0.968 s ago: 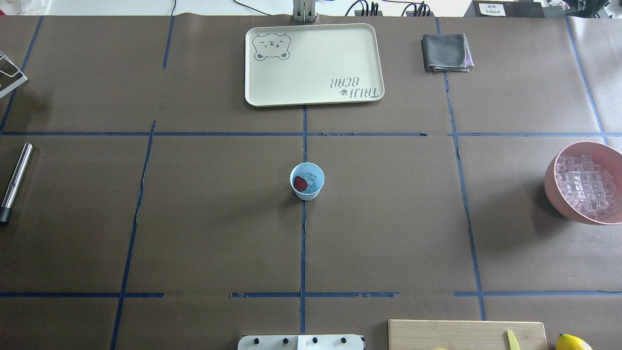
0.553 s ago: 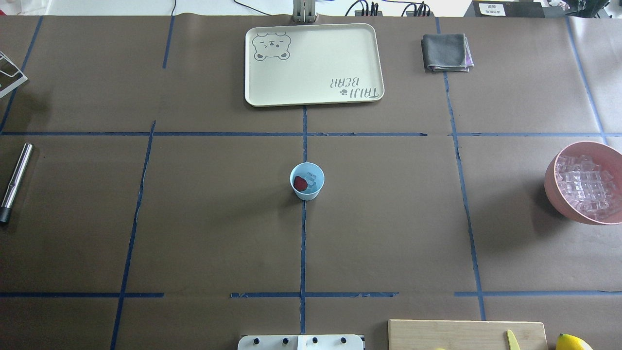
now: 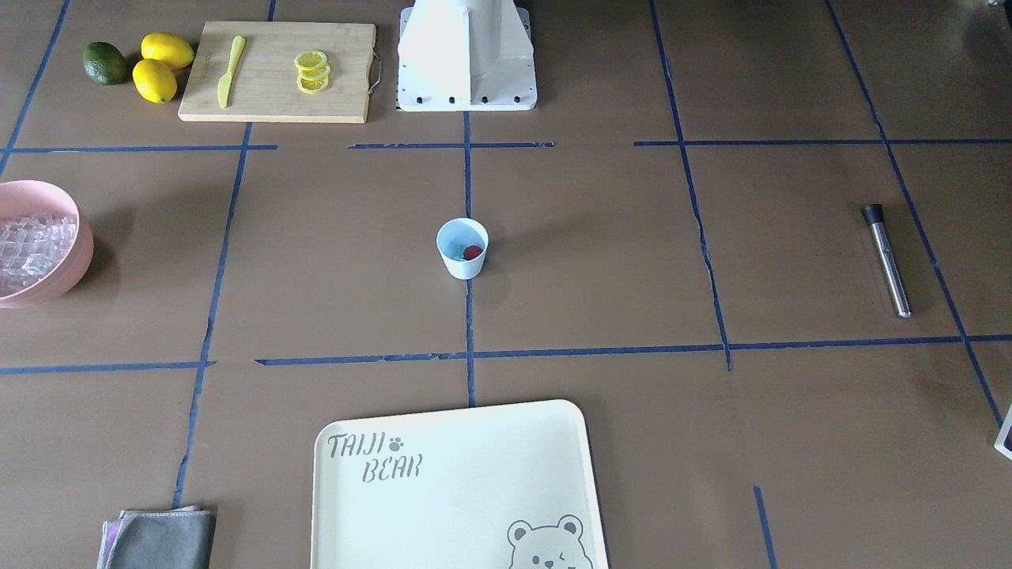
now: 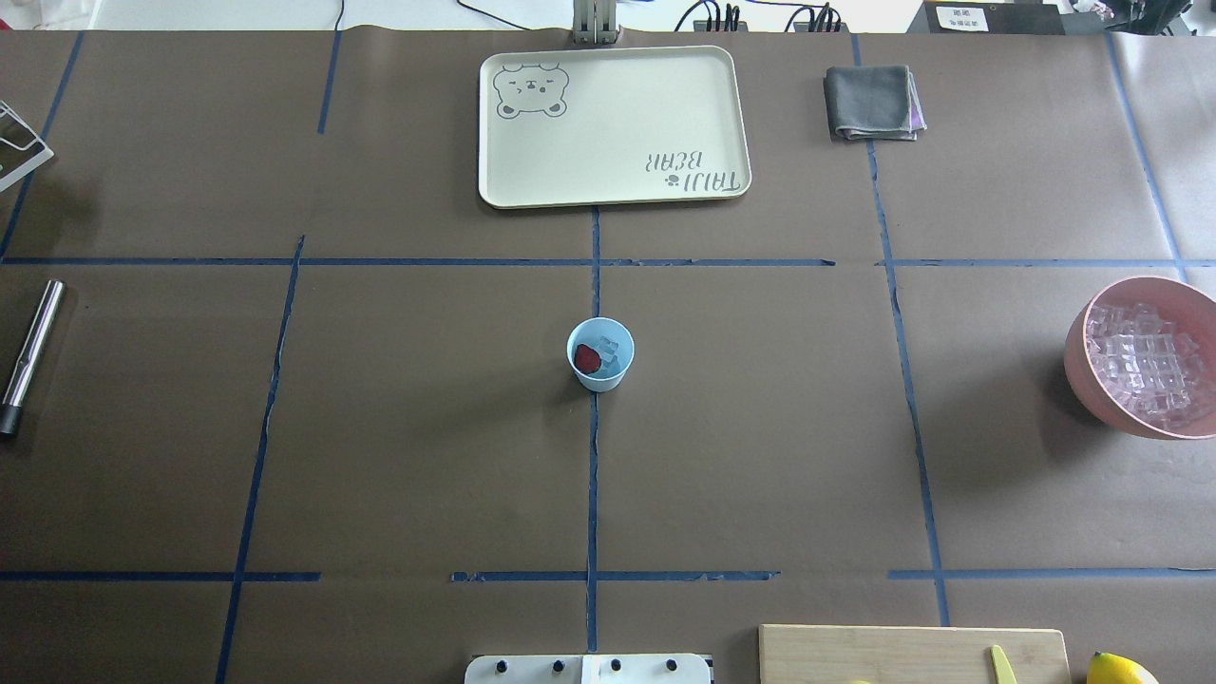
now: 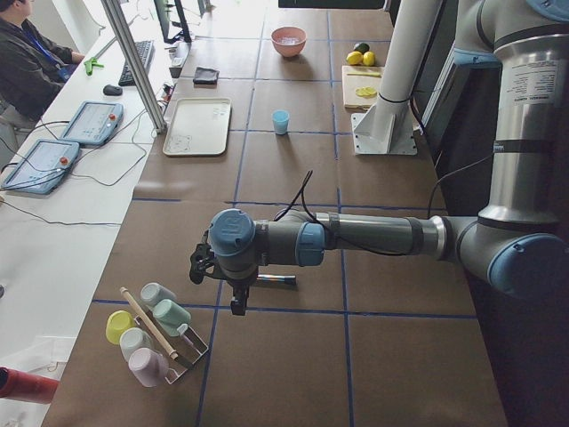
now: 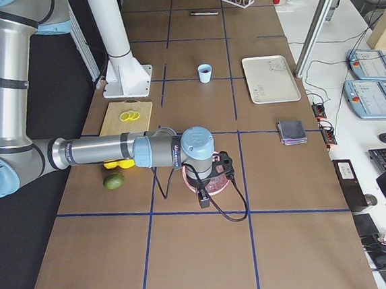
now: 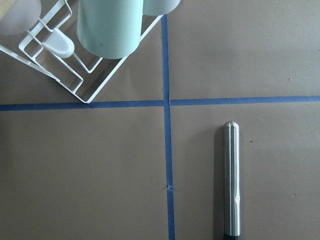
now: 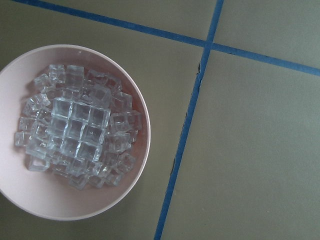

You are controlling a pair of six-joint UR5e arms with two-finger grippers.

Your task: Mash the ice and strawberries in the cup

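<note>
The small light-blue cup (image 4: 600, 354) stands upright at the table's middle, also in the front view (image 3: 462, 249). Inside it lie a red strawberry (image 4: 587, 358) and a few clear ice cubes (image 4: 614, 351). A metal muddler (image 4: 28, 356) lies at the left end and shows in the left wrist view (image 7: 231, 182). My left gripper (image 5: 238, 304) hangs above it; I cannot tell if it is open or shut. My right gripper (image 6: 203, 199) hangs over the pink bowl (image 4: 1078, 370) of ice (image 8: 80, 132); I cannot tell its state either.
A cream tray (image 4: 613, 123) and a folded grey cloth (image 4: 872, 103) lie at the far side. A cutting board (image 3: 277, 71) with lemon slices and a yellow knife, two lemons (image 3: 162, 67) and a lime sit near the base. A wire cup rack (image 7: 95, 55) stands beyond the muddler.
</note>
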